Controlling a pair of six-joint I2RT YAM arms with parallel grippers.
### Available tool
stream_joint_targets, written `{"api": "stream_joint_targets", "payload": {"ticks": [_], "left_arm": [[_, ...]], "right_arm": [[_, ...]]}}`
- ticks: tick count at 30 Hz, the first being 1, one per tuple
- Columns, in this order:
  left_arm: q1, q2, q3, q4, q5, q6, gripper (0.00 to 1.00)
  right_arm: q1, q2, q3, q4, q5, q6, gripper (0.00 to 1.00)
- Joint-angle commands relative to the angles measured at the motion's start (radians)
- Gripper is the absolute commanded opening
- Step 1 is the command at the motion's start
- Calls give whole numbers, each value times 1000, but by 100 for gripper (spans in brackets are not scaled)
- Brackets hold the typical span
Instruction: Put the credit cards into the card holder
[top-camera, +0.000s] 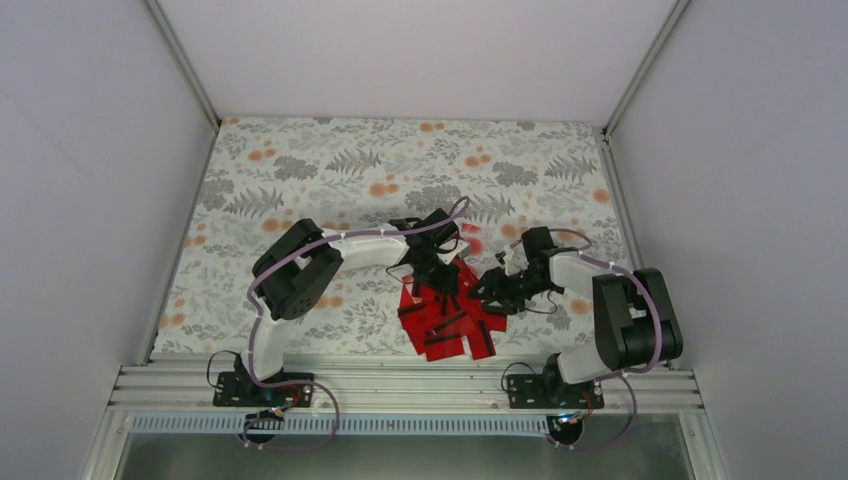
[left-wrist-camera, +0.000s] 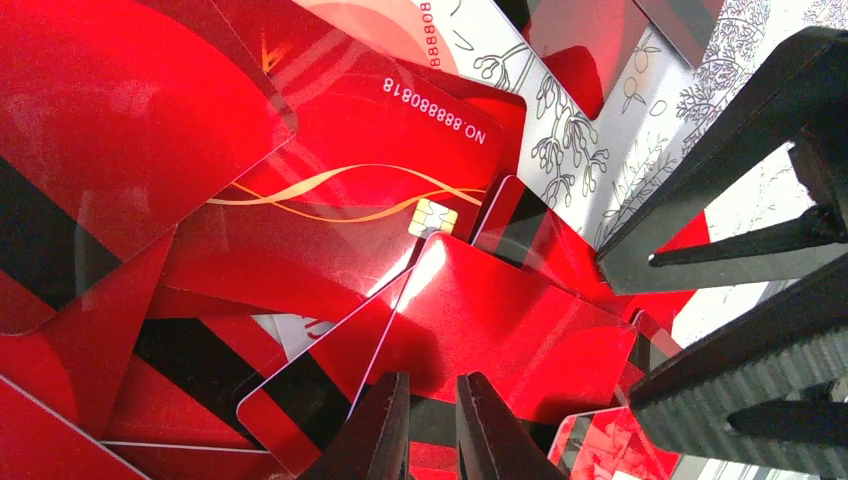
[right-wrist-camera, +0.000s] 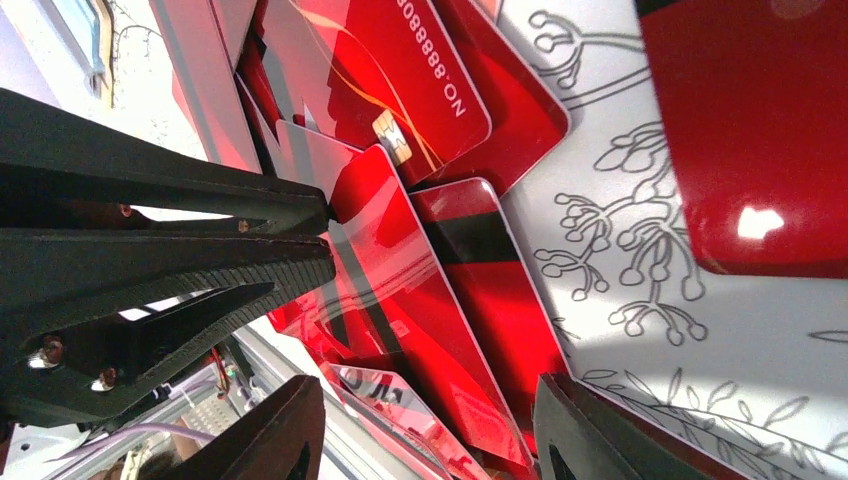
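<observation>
The left gripper (left-wrist-camera: 432, 392) has its jaws nearly closed at the edge of one red card in the heap of credit cards (left-wrist-camera: 330, 150); whether it pinches that card, I cannot tell. The right gripper (right-wrist-camera: 428, 392) hangs open just beside it over the same heap, which lies on the flowered cloth (right-wrist-camera: 640, 300).

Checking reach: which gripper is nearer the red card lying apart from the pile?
Right. The right gripper hangs just short of the lone red card; the left gripper is farther, over the pile.
</observation>
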Motion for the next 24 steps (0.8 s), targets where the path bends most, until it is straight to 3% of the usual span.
{"api": "stream_joint_targets", "payload": {"ticks": [1,9,18,24], "left_arm": [[-9,56,-37,-18,-66,-6,14],[-8,62,-47,-9,-65,-5,14],[-8,59,-59,1,-62,-6,14],[-8,55,-64,3,-59,-3,14]], "right_arm": [[19,25,-17,19,-36,-15,54],[40,8,-35,-3,-41,-5,53],[64,-75,-49,-60,51,43,52],[67,-61,-83,33,-36,62,52]]}}
